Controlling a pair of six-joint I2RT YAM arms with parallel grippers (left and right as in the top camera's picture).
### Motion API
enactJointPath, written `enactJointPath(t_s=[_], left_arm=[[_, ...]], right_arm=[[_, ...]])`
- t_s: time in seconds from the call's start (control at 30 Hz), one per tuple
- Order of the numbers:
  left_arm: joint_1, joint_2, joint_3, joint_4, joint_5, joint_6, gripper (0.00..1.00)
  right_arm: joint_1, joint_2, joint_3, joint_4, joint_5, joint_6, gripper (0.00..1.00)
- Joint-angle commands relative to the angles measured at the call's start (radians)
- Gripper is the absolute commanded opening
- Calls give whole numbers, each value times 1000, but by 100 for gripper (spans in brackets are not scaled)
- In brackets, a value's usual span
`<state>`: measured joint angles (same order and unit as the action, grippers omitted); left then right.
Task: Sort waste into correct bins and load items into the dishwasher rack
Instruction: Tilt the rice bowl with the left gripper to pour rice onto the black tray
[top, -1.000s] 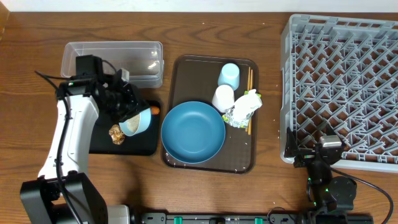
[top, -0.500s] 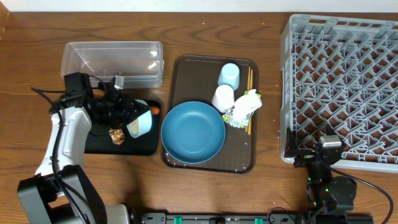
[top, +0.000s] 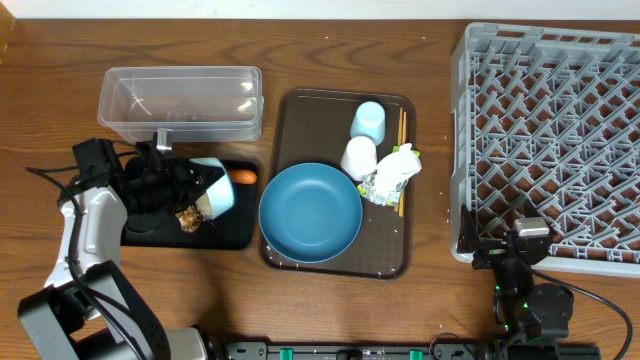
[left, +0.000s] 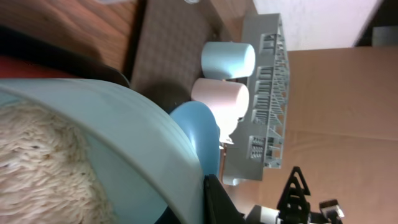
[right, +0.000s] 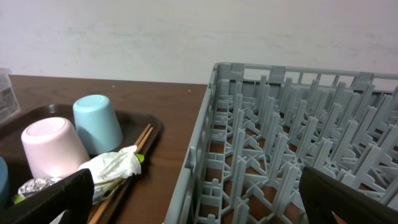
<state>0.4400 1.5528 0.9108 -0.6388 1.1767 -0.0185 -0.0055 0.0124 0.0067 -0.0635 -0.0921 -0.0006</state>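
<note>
My left gripper (top: 185, 186) is shut on the rim of the small pale blue bowl (top: 216, 189) and holds it tipped on its side over the black tray (top: 230, 230). White rice (left: 31, 162) clings inside the bowl (left: 112, 124). A brown food lump (top: 188, 217) and an orange carrot (top: 243, 178) lie on the black tray. The large dark blue bowl (top: 310, 212), white cup (top: 359, 158), pale blue cup (top: 369, 121), chopsticks (top: 402, 128) and crumpled wrapper (top: 390, 175) sit on the brown serving tray (top: 300, 105). My right gripper (right: 198, 202) is open and empty by the grey rack (top: 555, 140).
The clear tub (top: 180, 100) stands just behind the black tray. The rack's near left corner (right: 214, 155) is right in front of my right gripper, with the wrapper (right: 109, 169) and both cups (right: 97, 123) to its left.
My left arm has swung left and the bowl has tipped further onto its side over the black tray. More of the carrot now shows. The right arm has not moved.
</note>
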Motion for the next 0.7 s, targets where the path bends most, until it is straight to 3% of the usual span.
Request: enactJointPath(t_s=[0.0, 0.67], left_arm=[[5, -4, -27, 7, 73, 35, 6], [112, -4, -29, 47, 167, 0, 6]], right_arm=[[-6, -6, -1, -4, 6, 11, 99], [-6, -6, -1, -4, 6, 11, 99]])
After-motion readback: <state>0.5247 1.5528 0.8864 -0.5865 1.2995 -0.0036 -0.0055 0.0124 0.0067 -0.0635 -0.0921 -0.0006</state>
